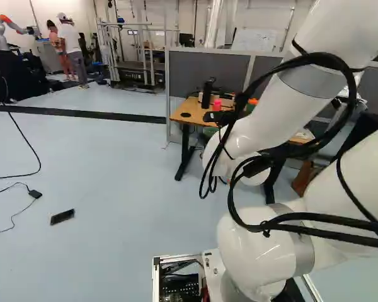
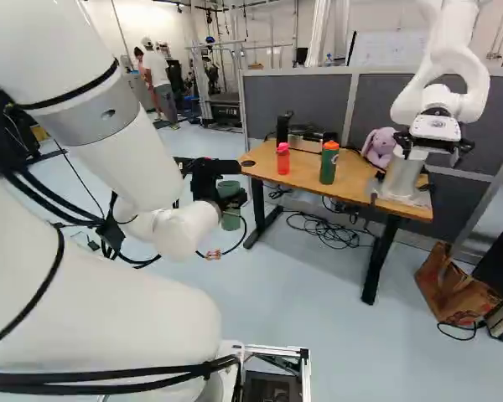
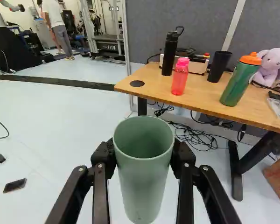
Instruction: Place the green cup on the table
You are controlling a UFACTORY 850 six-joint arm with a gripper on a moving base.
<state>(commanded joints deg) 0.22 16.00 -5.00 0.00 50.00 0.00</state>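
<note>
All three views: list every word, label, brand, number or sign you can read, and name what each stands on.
No text is readable in any view.
Whiteboard: faint marks, too small and blurred to read.
Green cup: a tiny mark near its foot, too small to read.
Black bottle, pink bottle: no print that I can make out.

2 cameras sit on the base [image 2: 305,368] behind the arm [image 2: 134,155], 1 to its left, 1 to its right, both facing ahead and slightly down past it; the wrist view looks along the pincer [image 2: 229,201], closer to the surface [image 3: 200,95]. All 3 views share the surface and the gray partition [image 3: 191,16] behind it.
</note>
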